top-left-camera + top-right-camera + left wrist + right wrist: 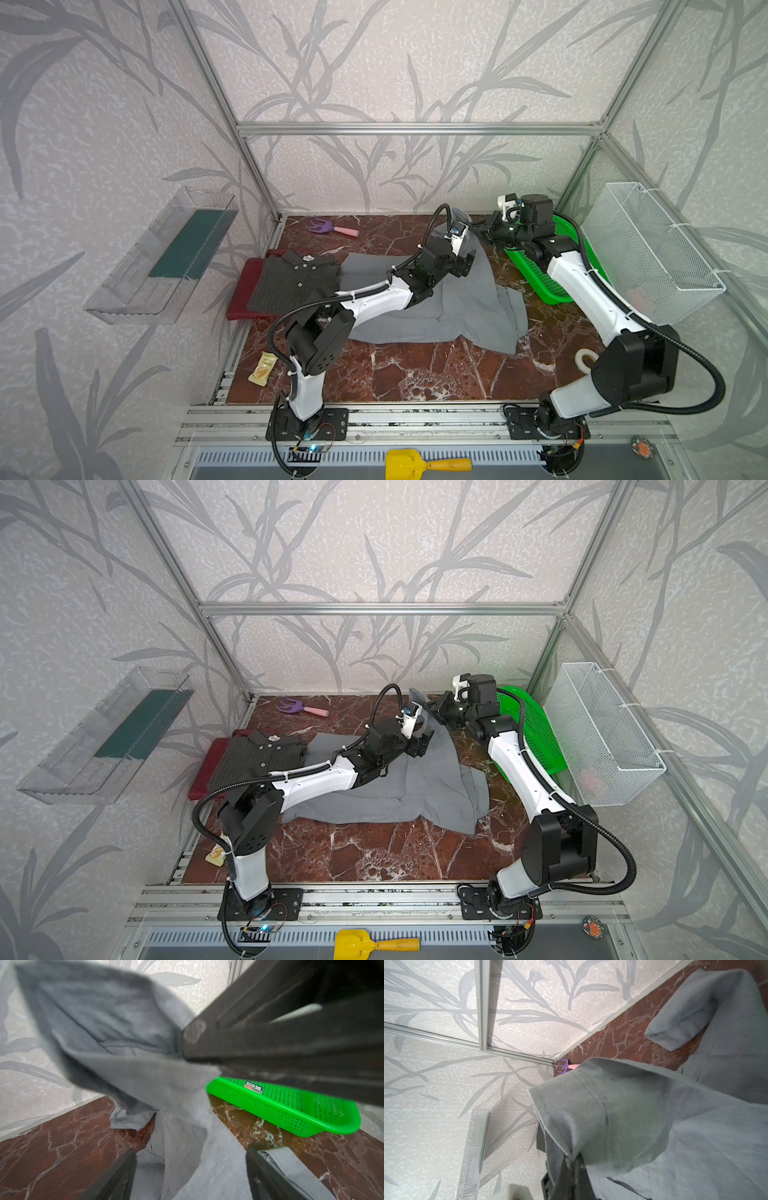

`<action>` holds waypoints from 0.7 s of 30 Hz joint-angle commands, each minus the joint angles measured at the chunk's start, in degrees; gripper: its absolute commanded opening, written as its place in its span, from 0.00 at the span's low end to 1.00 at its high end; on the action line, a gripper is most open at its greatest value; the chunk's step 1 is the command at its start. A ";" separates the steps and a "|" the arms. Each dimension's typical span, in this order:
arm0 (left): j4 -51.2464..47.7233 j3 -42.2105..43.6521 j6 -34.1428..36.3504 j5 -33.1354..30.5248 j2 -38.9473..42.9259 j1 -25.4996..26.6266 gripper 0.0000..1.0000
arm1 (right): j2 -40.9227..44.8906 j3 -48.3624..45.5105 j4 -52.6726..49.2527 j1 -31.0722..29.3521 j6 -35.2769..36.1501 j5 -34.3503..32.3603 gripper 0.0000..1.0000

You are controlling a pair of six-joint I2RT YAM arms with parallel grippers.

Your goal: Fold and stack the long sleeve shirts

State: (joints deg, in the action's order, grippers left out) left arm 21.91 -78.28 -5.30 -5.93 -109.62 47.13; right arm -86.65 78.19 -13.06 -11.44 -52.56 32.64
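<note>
The marbled bench is taken up across its middle by the light grey shirt, which is spread out, rumpled and not yet folded. Its body lies widthwise across the bench. At the left side a folded pile is seen, with the dark pinstriped shirt laid on the maroon shirt. The green basket is set at the right rear, apart from the grey cloth.

From the rear edge of the grey shirt a band of cloth is drawn up off the bench. Its long axis runs from the spread body, up and back, to the right fingers. These are shut tight on a stitched edge of it, as is shown in the right wrist view. Whether that edge is a cuff or a shoulder seam cannot be told.

The left fingers are held just in front of and below that pinch, over the shirt's rear part. They are set wide apart and nothing is gripped by them. In the left wrist view the raised band is seen to hang down between them, with one finger on either side of it.

The band is therefore straddled already. The left arm is judged the nearer to its lower part, so a second hold there would call only for closing.
</note>
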 commanded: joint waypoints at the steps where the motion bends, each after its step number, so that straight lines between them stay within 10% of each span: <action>1: 1.96 -1.42 -1.28 -3.10 -2.44 -0.02 0.73 | 2.40 -1.21 3.42 0.19 -1.27 1.11 0.00; 21: 2.39 -8.38 -3.20 -1.28 -7.91 -0.60 0.25 | 5.42 -6.52 7.30 0.19 -3.08 1.55 0.00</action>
State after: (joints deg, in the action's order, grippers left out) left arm 23.05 -85.30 -7.70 -8.27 -116.16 46.65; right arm -83.57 72.14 -8.14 -11.42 -55.09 33.50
